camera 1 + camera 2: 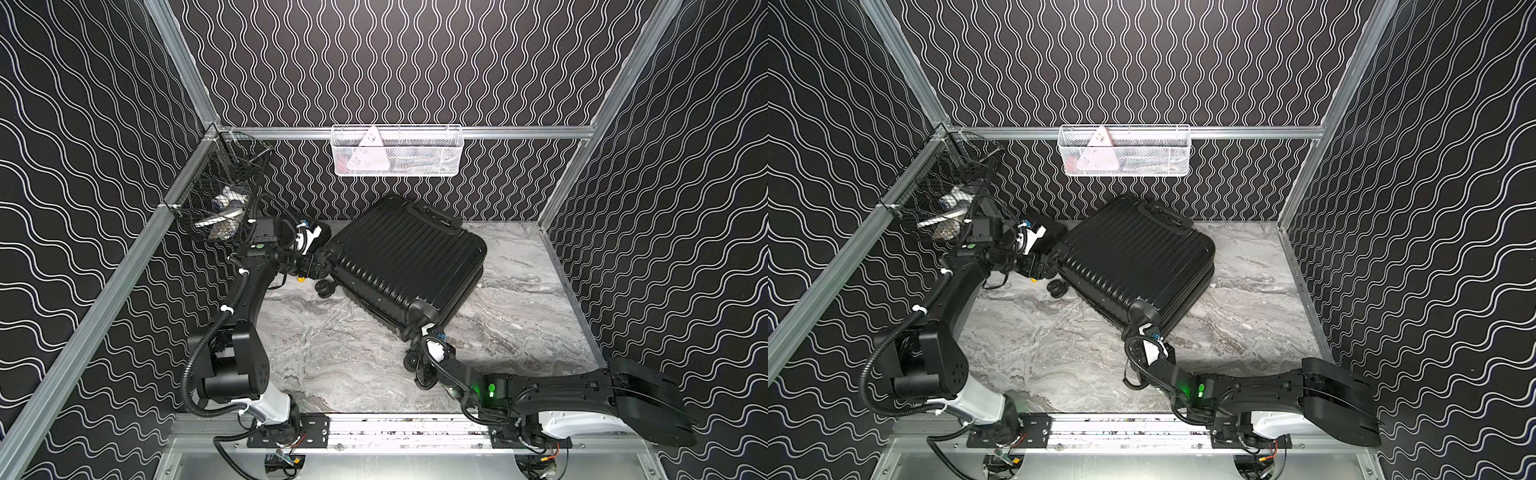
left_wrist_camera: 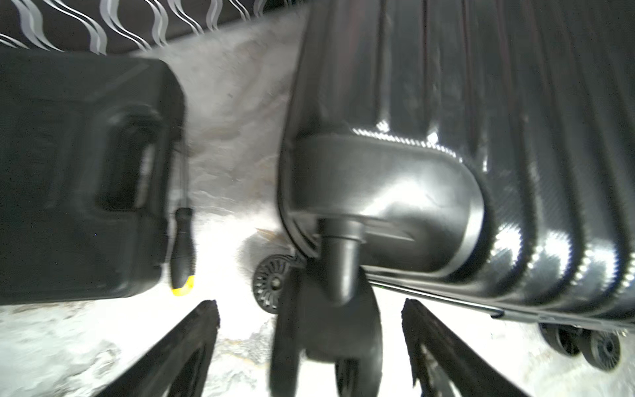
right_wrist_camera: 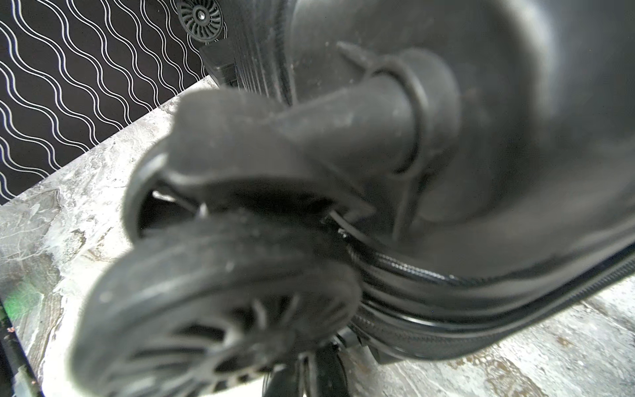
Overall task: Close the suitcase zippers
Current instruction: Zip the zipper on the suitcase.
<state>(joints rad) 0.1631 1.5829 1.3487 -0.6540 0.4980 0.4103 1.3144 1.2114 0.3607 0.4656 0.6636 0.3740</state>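
1. Black with white cladding, the right arm rises from the near edge at 5 o'clock. Its elbow is swung out toward 4 o'clock, and the forearm lies low over the grey marble counter (image 1: pixel 332 361), reaching in toward the centre.
2. The right tool (image 1: pixel 419 331) sits at the nearest corner of the suitcase (image 1: pixel 403 257), close against the near wheel (image 3: pixel 220 309). Its jaws are pressed together. I cannot tell whether they pinch anything, because that blurred wheel fills the right wrist view.
3. The suitcase lies flat on the counter, from the centre toward 12 o'clock, with its ribbed shell facing up. The two shells lie together. The wheel end faces 7 o'clock and the top handle points to 1 o'clock.
4. The zippers (image 3: pixel 412 271) run as a thin black toothed track along the seam just behind the near wheel. The teeth look meshed on the stretch that shows. No pull can be made out in the blur.
5. The left arm stands at 7 o'clock, its upper link climbing toward 10 o'clock and the wrist bent in toward the suitcase's far-left corner.
6. The left tool (image 2: pixel 311 306) is spread, with its fingers (image 2: pixel 192 343) on either side of the corner wheel (image 2: pixel 330 330) and a gap on each side.
7. Just beyond, at 10 o'clock, a flat black case (image 2: pixel 68 172) lies with a yellow-tipped screwdriver (image 2: pixel 182 254) beside it.
8. A black wire basket (image 1: pixel 216 199) hangs at 10 o'clock and a white wire basket (image 1: pixel 397 151) at 12 o'clock.
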